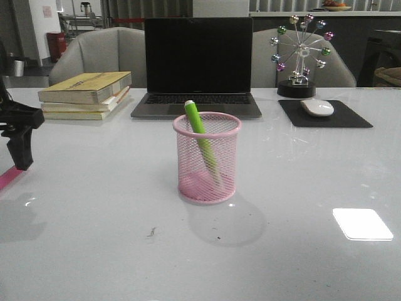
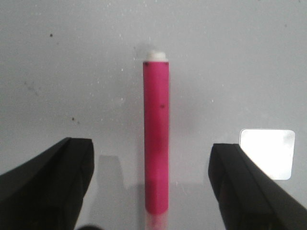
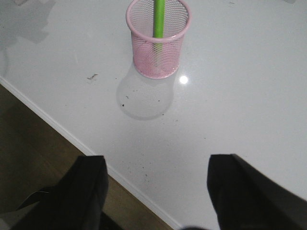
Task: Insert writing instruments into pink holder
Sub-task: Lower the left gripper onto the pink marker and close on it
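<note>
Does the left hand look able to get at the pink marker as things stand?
Probably yes. The left hand is open with the pink marker lying on the table between its fingers, nothing in between.

Left gripper (image 1: 19,147): matte black, angular, blocky body with a tapered finger pointing down; only partly in frame in the front view.

Left fingers (image 2: 45,179): two plain black wedges, flat faces, squared edges, no visible screws, cables or markings.

Right fingers (image 3: 249,191): same black finish, broad blunt slabs with slightly rounded corners. Surfaces look smooth and unmarked; finer detail too dark to tell.
</note>
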### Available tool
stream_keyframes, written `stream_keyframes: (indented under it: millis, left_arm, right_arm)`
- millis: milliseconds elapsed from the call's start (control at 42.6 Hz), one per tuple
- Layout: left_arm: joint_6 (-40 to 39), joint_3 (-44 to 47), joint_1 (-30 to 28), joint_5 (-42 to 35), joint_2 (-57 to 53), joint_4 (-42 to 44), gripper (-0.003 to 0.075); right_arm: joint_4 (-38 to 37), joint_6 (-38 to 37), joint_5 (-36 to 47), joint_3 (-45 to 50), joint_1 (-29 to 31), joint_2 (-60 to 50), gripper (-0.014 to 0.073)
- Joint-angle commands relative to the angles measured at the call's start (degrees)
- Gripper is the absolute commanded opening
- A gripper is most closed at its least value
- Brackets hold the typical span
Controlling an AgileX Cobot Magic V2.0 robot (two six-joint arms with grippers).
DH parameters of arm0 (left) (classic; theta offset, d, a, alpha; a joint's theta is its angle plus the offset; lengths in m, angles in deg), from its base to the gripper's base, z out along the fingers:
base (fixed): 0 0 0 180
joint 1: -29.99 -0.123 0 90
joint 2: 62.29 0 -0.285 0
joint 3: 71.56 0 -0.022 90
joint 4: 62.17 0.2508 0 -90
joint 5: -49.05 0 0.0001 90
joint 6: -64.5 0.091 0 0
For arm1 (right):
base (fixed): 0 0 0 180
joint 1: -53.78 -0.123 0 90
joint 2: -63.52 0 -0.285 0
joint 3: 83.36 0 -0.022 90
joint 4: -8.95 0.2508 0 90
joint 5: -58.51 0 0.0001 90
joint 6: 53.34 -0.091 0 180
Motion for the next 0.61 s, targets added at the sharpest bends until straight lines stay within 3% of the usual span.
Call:
stream_keyframes:
  millis: [0,258,586]
  left_arm:
    - [-0.4,-4.3,-0.1,-1.2,0.1,0.1,0.0549]
    - [-0.4,-8.9,-0.1,-1.5,4.1,-0.1,0.0541]
    - [-0.4,-8.9,-0.1,-1.6,4.1,-0.1,0.0385]
  right_arm:
    - [0.1,0.5,3.5,-1.6,0.2,-0.4,0.0550]
    - [0.1,0.5,3.5,-1.6,0.2,-0.4,0.0550]
    - [0.1,0.5,3.5,-1.6,0.2,-0.4,0.0550]
